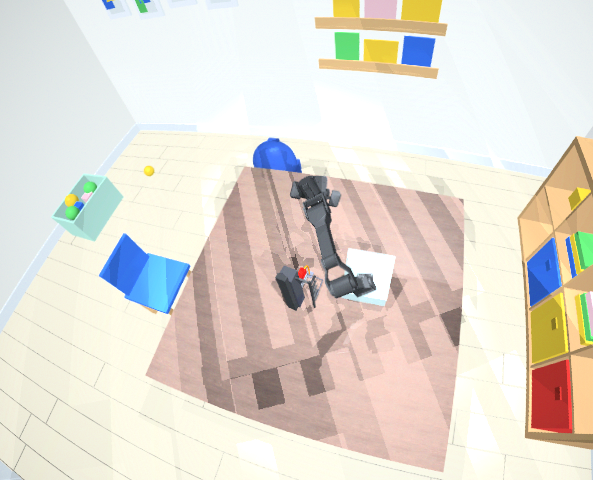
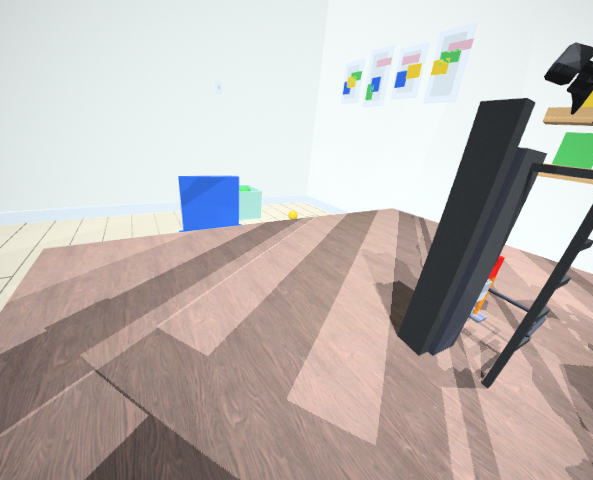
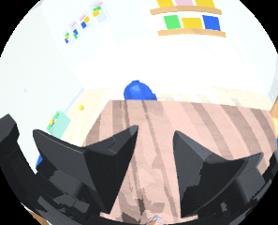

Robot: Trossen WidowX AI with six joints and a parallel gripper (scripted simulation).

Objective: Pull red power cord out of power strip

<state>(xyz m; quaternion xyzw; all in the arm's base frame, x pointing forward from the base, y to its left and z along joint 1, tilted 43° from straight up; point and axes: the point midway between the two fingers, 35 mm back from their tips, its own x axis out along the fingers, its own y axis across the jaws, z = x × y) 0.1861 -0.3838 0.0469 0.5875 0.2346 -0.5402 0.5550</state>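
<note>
Mint-green bin on floor, holding several small balls: two green, one yellow, one blue, one pink. One yellow ball loose nearby. Red plug seated beside dark upright panel mid-table. Gripper partly parted, gripping nothing, raised well apart from plug.
</note>
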